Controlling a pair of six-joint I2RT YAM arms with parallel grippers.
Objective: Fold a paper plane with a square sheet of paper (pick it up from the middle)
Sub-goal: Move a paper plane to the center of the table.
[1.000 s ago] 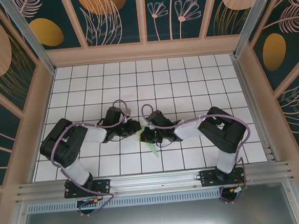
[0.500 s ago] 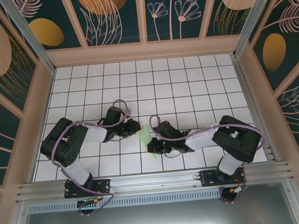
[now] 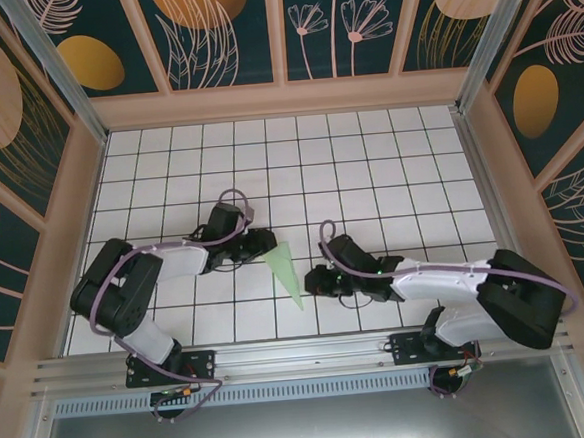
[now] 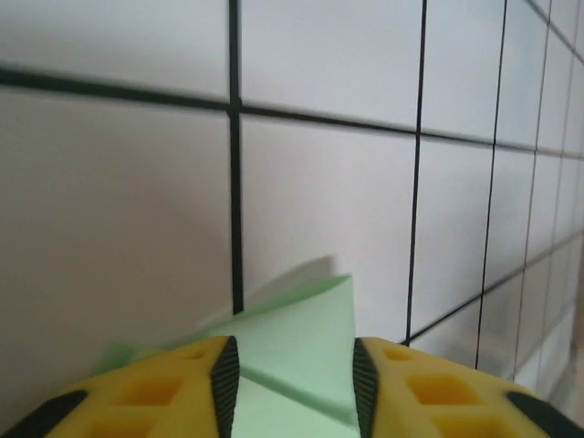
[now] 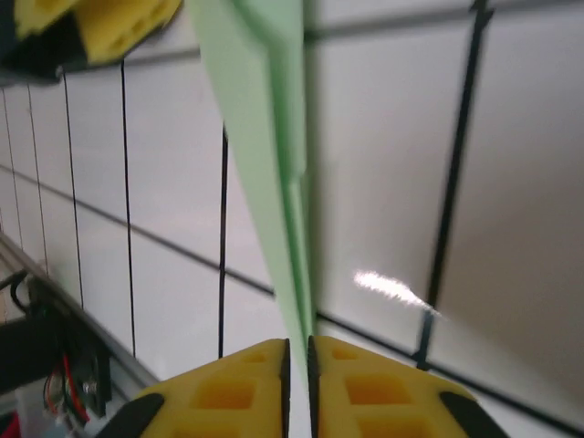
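Near table [image 3: 368,164] front: paper plane [image 3: 286,275] | left fingers [image 4: 219,374] apart | right fingers [image 5: 274,365]: cannot tell

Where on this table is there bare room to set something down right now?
Free: the far tile rows of the table along the back wall, out to both far corners. Crowded: the near middle, where the paper plane lies between the left gripper and the right gripper.

The left hand [image 3: 266,247] stands spread, the right hand [image 3: 313,281] seemingly almost closed.
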